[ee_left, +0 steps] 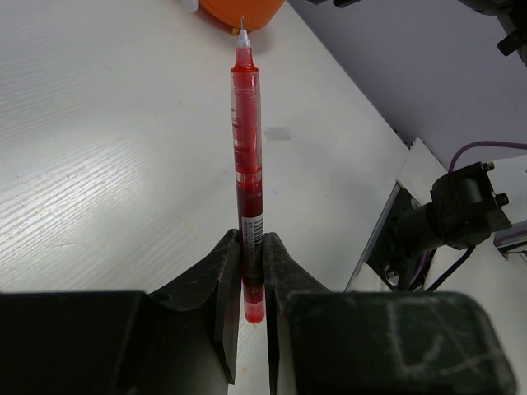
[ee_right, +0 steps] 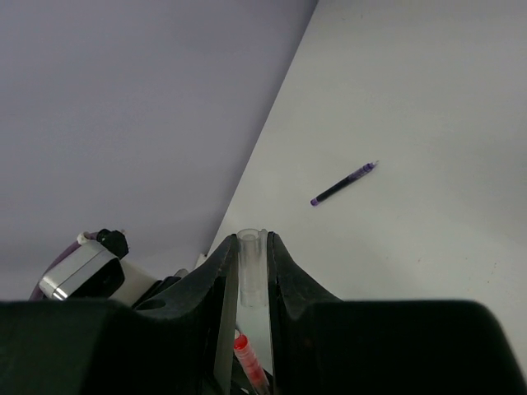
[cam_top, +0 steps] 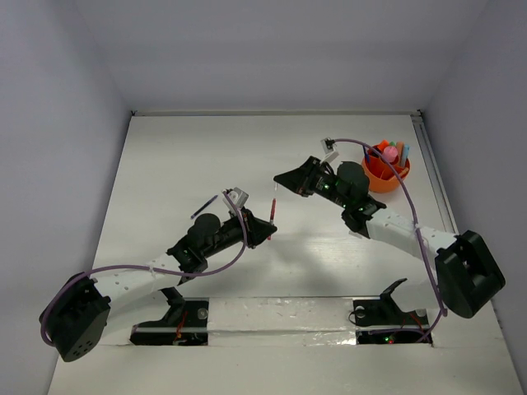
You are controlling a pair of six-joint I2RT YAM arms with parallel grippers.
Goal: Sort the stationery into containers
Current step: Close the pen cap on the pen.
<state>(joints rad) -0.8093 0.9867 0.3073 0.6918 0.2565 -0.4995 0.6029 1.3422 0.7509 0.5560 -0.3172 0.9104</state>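
Red pen sits pinched near its tail in my left gripper, bare tip pointing away. Gripped so low, it could pivot and miss the clear cap that my right gripper squeezes. Both arms reach inward and nearly meet mid-table, with the orange cup well off to the right.

Round orange plastic cup is parked far right on the white table. Mid-table, thin red plastic pen is held in the left gripper, clear plastic cap in the right gripper just behind. Slim dark pen is laid left.
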